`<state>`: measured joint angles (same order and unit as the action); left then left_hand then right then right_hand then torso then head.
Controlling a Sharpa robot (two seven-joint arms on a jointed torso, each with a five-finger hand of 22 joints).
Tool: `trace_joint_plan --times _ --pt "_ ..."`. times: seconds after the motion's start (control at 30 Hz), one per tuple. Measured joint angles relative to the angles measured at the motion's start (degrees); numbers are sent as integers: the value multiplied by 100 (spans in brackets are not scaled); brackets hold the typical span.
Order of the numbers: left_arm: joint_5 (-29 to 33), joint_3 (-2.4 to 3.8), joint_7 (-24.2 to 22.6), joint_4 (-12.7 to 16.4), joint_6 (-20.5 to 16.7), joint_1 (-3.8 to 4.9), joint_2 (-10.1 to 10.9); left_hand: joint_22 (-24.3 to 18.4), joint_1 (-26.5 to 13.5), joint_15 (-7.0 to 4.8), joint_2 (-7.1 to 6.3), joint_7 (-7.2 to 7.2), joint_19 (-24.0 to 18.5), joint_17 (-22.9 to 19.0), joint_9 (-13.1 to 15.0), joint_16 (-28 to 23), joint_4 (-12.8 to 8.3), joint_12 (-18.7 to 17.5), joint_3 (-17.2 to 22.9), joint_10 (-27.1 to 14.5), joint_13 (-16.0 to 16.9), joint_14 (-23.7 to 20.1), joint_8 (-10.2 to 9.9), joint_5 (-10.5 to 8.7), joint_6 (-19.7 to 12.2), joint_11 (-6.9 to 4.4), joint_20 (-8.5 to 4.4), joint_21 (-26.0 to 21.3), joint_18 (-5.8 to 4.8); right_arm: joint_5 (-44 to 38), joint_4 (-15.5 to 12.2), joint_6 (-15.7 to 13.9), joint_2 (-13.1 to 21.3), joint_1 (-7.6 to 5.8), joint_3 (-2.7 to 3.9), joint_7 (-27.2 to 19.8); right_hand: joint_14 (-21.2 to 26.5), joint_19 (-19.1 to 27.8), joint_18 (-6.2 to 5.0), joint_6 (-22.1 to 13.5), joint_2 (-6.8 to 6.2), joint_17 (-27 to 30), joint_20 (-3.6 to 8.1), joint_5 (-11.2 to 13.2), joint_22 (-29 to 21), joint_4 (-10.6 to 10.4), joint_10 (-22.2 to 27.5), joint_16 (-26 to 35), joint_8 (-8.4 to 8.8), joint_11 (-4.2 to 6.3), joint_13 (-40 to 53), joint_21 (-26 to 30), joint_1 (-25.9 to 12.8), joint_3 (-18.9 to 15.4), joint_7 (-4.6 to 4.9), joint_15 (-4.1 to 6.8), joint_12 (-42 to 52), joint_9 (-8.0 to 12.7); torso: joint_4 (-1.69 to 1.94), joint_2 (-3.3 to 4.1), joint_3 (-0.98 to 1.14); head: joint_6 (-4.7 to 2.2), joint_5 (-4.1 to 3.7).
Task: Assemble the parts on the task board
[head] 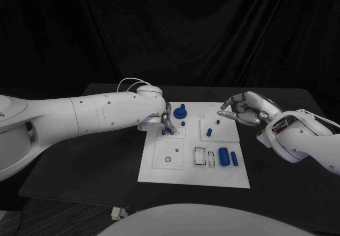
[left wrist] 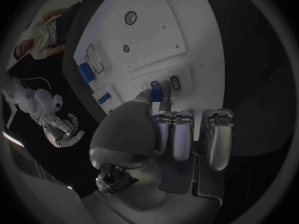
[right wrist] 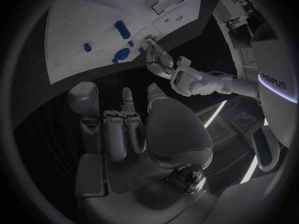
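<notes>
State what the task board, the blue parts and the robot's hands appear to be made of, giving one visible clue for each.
Task board: probably matte white plastic; flat, no glare.
Blue parts: likely plastic; even colour, soft sheen.
Left hand and right hand: metallic-looking, silver with bright highlights; could be coated plastic.

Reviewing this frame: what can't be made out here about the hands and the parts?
- Left hand: head view, the arm hides most of it; whether it pinches the small blue part is unclear in the left wrist view too.
- Right hand: fingers curled beside the task board; anything between them is too small to tell.
- Board's outlined slots: too small to read.
</notes>
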<state>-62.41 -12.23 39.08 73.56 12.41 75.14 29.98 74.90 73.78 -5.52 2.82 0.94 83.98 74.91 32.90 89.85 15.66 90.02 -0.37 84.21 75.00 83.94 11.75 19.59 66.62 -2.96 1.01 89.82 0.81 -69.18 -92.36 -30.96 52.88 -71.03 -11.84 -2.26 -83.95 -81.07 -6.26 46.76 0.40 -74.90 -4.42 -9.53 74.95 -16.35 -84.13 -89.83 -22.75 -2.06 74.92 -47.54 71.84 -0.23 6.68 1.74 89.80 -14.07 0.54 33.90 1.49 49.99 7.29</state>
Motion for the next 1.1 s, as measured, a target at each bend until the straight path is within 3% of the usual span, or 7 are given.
trace_joint_plan --times 0.8,1.1 --pt "28 4 25 -97 -112 -67 -53 4 -89 0 3 1 0 0 33 0 48 0 49 2 0 0 -22 -72 -1 2 0 0 0 0 7 19 4 4 0 5 0 0 0 0 0 0 0 0 -2 0 0 0 0 0 -1 21 0 0 0 0 0 -4 -4 7 1 0 18" --pt "28 7 17 -143 -116 -91 -67 4 -265 0 9 -1 0 -1 66 0 70 0 72 2 0 0 -37 -473 1 3 0 0 0 0 5 22 12 4 0 6 0 0 0 0 23 0 0 0 -2 0 0 0 0 0 -1 41 23 0 0 0 0 -13 -3 8 0 0 14"
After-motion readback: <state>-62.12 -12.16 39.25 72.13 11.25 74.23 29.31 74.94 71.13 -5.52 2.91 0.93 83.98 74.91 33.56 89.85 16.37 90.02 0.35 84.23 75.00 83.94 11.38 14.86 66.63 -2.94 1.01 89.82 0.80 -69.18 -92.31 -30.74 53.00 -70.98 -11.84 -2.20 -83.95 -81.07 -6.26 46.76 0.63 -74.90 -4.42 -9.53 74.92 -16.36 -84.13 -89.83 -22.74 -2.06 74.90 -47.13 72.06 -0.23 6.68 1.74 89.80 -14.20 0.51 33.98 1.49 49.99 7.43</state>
